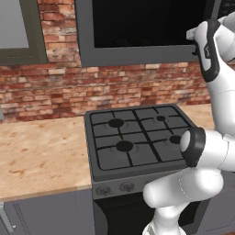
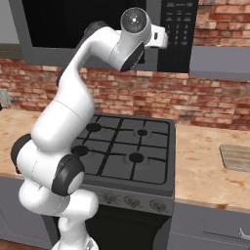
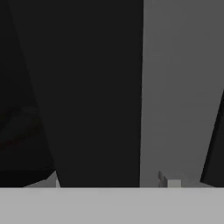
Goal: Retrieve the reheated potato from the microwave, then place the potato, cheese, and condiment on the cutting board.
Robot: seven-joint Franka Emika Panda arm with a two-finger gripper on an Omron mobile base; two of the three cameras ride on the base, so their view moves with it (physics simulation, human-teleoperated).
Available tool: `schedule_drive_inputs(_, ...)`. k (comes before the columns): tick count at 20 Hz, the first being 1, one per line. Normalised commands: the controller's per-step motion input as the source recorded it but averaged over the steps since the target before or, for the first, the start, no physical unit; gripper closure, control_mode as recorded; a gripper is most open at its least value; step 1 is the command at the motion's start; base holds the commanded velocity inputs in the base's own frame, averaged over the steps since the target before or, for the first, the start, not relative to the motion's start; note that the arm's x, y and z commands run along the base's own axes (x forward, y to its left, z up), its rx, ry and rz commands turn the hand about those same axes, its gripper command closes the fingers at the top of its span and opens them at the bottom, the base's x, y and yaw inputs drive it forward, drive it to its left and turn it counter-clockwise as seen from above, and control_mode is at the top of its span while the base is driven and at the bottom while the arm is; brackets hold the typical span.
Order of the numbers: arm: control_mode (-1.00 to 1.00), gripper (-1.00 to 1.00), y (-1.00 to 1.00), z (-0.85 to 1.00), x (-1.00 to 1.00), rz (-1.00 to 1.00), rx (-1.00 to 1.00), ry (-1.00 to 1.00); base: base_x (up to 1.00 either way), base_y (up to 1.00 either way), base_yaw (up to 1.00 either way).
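The microwave (image 1: 137, 27) hangs above the hob, its black glass door (image 2: 73, 22) closed and its keypad panel (image 2: 178, 24) to the right. My gripper (image 2: 165, 39) is raised to the door's right edge beside the keypad. In the hand view it is pressed close to the dark door (image 3: 87, 87) and a grey strip (image 3: 179, 87), its tips barely showing and set apart. Whether they hold anything I cannot tell. The cutting board (image 2: 237, 157) lies on the right counter. The potato, cheese and condiment are out of view.
A black gas hob (image 1: 137, 137) with an oven below stands under the microwave. Wooden counters (image 1: 41, 151) run on both sides against a brick wall (image 2: 205, 97). A framed window is at upper left.
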Motion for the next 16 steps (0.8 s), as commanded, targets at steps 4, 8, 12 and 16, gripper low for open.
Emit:
schedule_drive_inputs(4, -1.0, 1.0, 0.2, -0.09, 0.09, 0.0, 0.02, -0.01, 0.0, 0.0, 0.0)
schedule_drive_inputs(8, -1.0, 1.0, 0.16, 0.0, -0.14, 0.02, 0.04, 0.0, 0.0, 0.0, 0.0)
schedule_drive_inputs(12, -1.0, 1.0, 0.0, 0.04, -0.37, 0.01, 0.0, 0.0, 0.0, 0.0, 0.0)
schedule_drive_inputs(16, -1.0, 1.0, 0.0, 0.1, -0.55, 0.04, 0.0, 0.0, 0.0, 0.0, 0.0)
